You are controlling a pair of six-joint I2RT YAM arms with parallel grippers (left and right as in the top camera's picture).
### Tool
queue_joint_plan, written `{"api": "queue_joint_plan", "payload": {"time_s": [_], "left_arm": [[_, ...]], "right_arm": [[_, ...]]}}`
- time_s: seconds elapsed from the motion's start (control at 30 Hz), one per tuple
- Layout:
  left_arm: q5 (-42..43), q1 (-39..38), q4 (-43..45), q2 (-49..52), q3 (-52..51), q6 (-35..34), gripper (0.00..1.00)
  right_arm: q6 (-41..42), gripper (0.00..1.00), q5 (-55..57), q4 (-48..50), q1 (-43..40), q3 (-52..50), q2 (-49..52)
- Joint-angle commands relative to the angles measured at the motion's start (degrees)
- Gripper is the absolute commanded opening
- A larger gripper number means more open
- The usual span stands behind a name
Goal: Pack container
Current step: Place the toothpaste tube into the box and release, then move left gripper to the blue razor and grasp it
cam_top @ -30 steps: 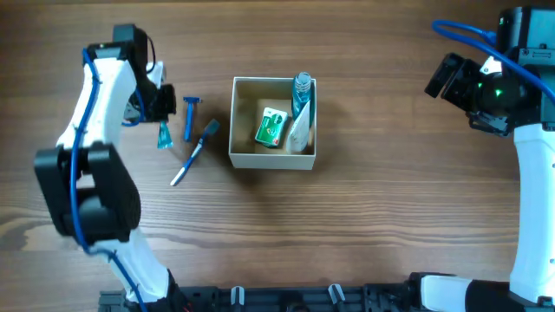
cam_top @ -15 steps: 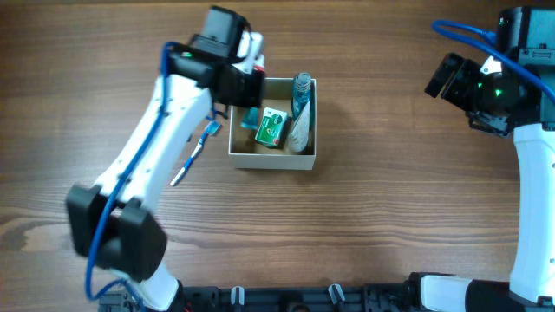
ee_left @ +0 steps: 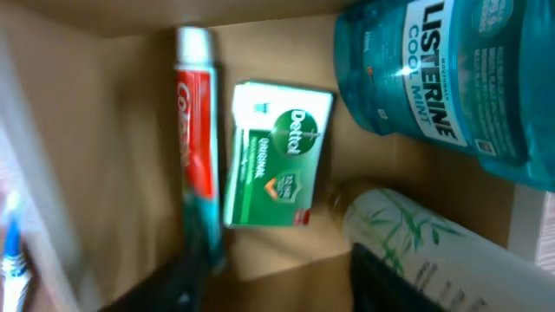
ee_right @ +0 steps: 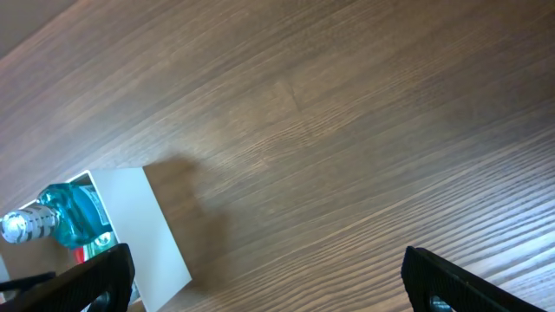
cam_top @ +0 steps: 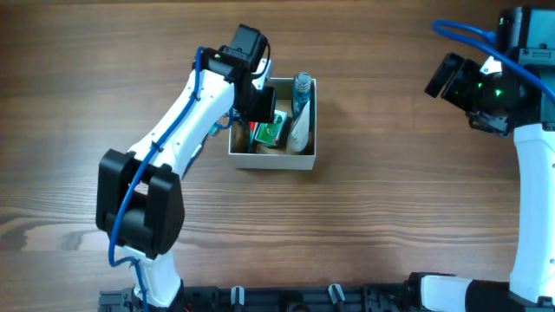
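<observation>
The container [cam_top: 270, 161], a white-walled box with a tan inside, stands mid-table. In it lie a red toothpaste tube [ee_left: 195, 147], a green soap box [ee_left: 276, 152], a blue mouthwash bottle [ee_left: 442, 78] and a white bottle with a leaf print [ee_left: 425, 243]. My left gripper [cam_top: 258, 111] hangs over the container's left side. In the left wrist view it [ee_left: 277, 290] is open over the brown floor, and the tube's teal end lies beside its left finger [ee_left: 182, 277]. My right gripper [cam_top: 438, 78] stays far right, open and empty [ee_right: 282, 286].
A blurred blue and white item [ee_left: 10, 251] lies just outside the container's left wall. In the overhead view my left arm [cam_top: 186, 121] stretches across the table left of the container. The right wrist view shows the container's white wall [ee_right: 143, 225] and bare wood.
My left gripper carried the tube from the table's left side into the container and opened. The tube now lies on the container floor. The right arm has not moved.
</observation>
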Motion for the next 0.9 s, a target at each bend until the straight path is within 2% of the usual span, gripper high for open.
{"api": "queue_joint_plan", "payload": {"time_s": [0.0,0.2,0.37,0.5,0.6,0.67,0.87], "left_arm": [[-2.6,2.8,-2.0,-7.8,2.9,-0.2,0.63],[-18.1,8.2,-5.4,-10.3,2.7,0.0,0.83],[-17.9,15.1,-3.7,-6.5,0.3,3.8,0.89],[-16.2,20.0,-2.7,-1.2,-0.8,5.7,0.89],[-9.4,23.0,-2.5,3.3,-0.8,10.4,0.79],[-7.5,24.2,-2.0,5.7,-0.8,10.4,0.78],[-6.7,24.1,0.3,9.5,-0.8,15.1,0.74]], "right_arm": [[0.8,1.00,-0.5,0.2,-0.2,0.5,0.6],[0.7,1.00,-0.5,0.2,-0.2,0.5,0.6],[0.8,1.00,-0.5,0.2,-0.2,0.5,0.6],[0.8,1.00,-0.5,0.2,-0.2,0.5,0.6],[0.8,1.00,-0.5,0.2,-0.2,0.5,0.6],[0.8,1.00,-0.5,0.2,-0.2,0.5,0.6],[0.8,1.00,-0.5,0.2,-0.2,0.5,0.6]]}}
